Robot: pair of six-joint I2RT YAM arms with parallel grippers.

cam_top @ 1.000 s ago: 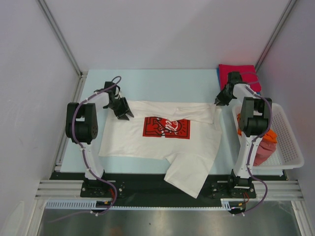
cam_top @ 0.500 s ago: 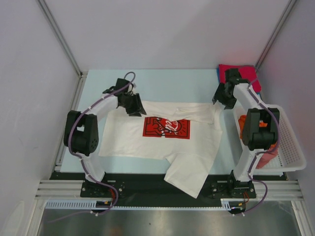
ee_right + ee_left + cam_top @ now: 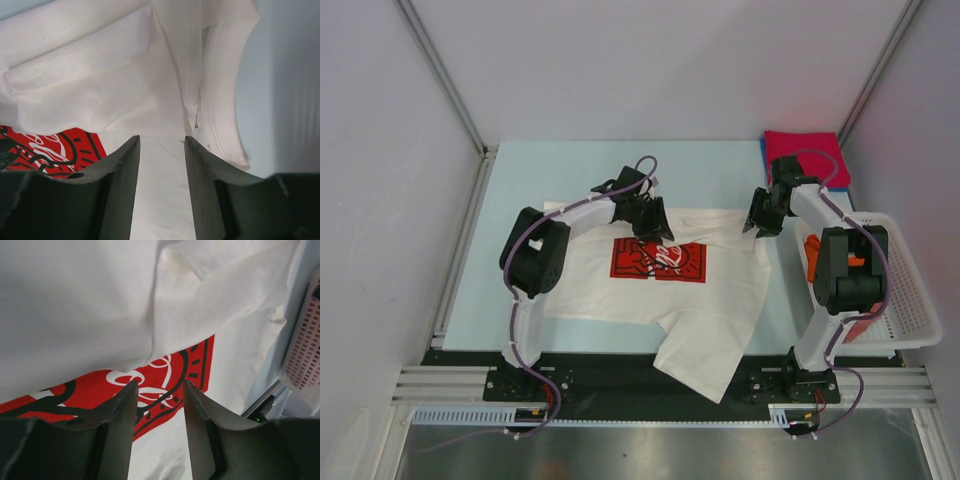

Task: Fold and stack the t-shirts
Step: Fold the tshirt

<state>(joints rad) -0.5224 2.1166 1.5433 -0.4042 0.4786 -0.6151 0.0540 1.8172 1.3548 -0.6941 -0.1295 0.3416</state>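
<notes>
A white t-shirt (image 3: 600, 280) with a red rectangular logo (image 3: 658, 260) lies spread on the pale blue table, one sleeve hanging over the near edge. My left gripper (image 3: 655, 225) (image 3: 159, 385) hovers open just above the logo's far edge, nothing between its fingers. A fold of white cloth overlaps the logo (image 3: 170, 370) there. My right gripper (image 3: 757, 222) (image 3: 161, 139) is open and empty over the shirt's far right corner, next to a folded-in sleeve (image 3: 220, 100). A folded red t-shirt (image 3: 802, 148) lies on a blue one (image 3: 763, 150) at the back right.
A white lattice basket (image 3: 905, 300) stands along the right edge and holds orange cloth (image 3: 809, 250) and pinkish-red cloth (image 3: 867, 322), partly behind my right arm. White walls with metal rails close in the table on three sides.
My left gripper has swept right along the shirt's far edge, from its left shoulder to above the logo. My right gripper has come in over the shirt's right corner and opened.
</notes>
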